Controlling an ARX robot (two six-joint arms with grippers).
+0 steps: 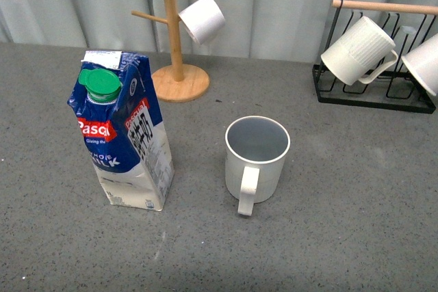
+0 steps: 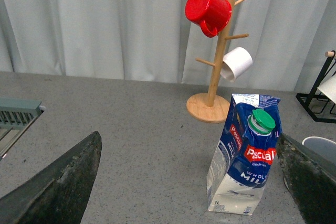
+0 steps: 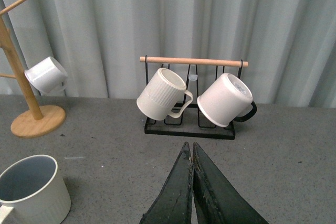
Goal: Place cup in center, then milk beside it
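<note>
The milk, a blue-and-white carton with a green cap, stands upright on the grey table, left of centre. The cup, cream-white with a grey-blue inside, stands to its right near the middle, handle facing me. Neither gripper shows in the front view. In the left wrist view my left gripper is open, its fingers spread wide. The milk stands ahead, close to the finger on the cup's side, untouched. My right gripper is shut on nothing above bare table, with the cup off to one side.
A wooden mug tree at the back holds a small white cup and a red mug. A black rack at the back right carries a ribbed white mug and another white mug. A grey grille lies far left.
</note>
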